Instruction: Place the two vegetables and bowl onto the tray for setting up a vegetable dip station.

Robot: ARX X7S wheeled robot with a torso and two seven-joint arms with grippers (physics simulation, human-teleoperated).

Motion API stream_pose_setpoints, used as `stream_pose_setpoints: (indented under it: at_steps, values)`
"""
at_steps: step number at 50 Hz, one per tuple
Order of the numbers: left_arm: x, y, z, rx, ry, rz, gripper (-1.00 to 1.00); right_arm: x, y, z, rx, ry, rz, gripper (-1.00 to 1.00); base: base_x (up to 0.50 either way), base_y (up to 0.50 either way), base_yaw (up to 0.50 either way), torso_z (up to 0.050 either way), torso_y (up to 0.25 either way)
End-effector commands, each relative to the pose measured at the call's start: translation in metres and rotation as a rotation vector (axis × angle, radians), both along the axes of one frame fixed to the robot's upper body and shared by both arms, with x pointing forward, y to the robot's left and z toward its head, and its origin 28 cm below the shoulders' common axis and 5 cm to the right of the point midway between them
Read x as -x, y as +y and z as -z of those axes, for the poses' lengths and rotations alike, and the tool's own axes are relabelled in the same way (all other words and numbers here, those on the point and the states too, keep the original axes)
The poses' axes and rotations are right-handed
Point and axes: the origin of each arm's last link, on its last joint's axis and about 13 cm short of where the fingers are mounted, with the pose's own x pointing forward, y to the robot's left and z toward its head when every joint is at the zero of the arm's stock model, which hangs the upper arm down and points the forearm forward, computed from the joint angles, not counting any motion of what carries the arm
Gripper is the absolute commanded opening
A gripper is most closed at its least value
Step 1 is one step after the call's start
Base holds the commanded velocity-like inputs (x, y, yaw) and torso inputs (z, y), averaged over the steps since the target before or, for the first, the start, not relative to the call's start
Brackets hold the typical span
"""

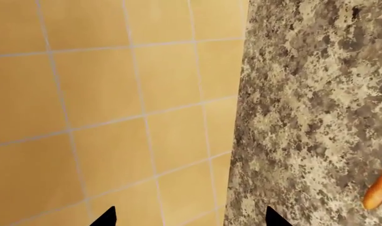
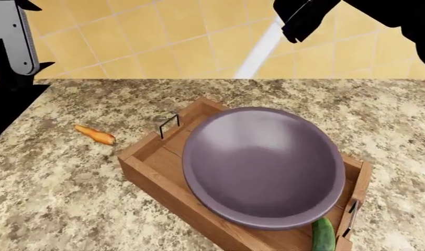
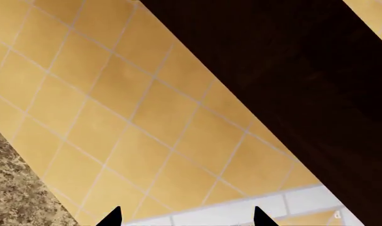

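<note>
Looking down: we saw a speckled granite counter [image 2: 52,183] with orange floor tiles [image 2: 164,36] beyond its far edge.
Tray: we found the wooden tray [image 2: 153,170] sitting at an angle on the counter, a thin metal handle [image 2: 168,124] standing at its far-left short end.
Bowl: we saw the dark purple-grey bowl [image 2: 263,166] resting in the tray, covering most of it and reaching over its long sides.
Cucumber: we noted the dark green cucumber [image 2: 323,235] at the tray's near-right end, touching or just beside the bowl's rim.
Carrot: we saw the orange carrot [image 2: 94,134] lying on the counter outside the tray, near its far-left end; its tip also showed in the left wrist view [image 1: 379,190].
Left gripper: we saw the left gripper [image 1: 189,217] raised over the counter's edge, its two black fingertips [image 1: 106,217] spread apart with nothing between them.
Right gripper: we saw the right gripper [image 3: 186,217] held high, facing floor tiles and a dark cabinet face [image 3: 291,70], its tips parted and empty.
</note>
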Motion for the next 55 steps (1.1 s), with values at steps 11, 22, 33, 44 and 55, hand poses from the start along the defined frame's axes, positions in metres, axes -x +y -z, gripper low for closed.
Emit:
stream_pose_setpoints:
  at_steps: [11, 22, 33, 44, 55]
  values:
    - [-0.02, -0.022, 0.04, -0.061, 0.192, 0.113, 1.0, 0.004, -0.002, 0.004, -0.008, 0.028, -0.014, 1.0, 0.0, 0.0, 0.0, 0.0, 0.0]
    - [-0.031, -0.038, 0.061, -0.119, 0.29, 0.157, 1.0, 0.016, -0.012, 0.011, -0.018, 0.039, 0.046, 1.0, 0.0, 0.0, 0.0, 0.0, 0.0]
    - [-0.032, -0.036, 0.071, -0.139, 0.371, 0.144, 1.0, 0.011, -0.011, 0.018, -0.041, 0.043, 0.046, 1.0, 0.0, 0.0, 0.0, 0.0, 0.0]
    - [-0.037, -0.044, 0.088, -0.159, 0.451, 0.147, 1.0, 0.015, -0.017, 0.028, -0.066, 0.058, 0.073, 1.0, 0.0, 0.0, 0.0, 0.0, 0.0]
    - [-0.038, -0.046, 0.096, -0.171, 0.477, 0.154, 1.0, 0.017, -0.018, 0.033, -0.081, 0.061, 0.084, 1.0, 0.0, 0.0, 0.0, 0.0, 0.0]
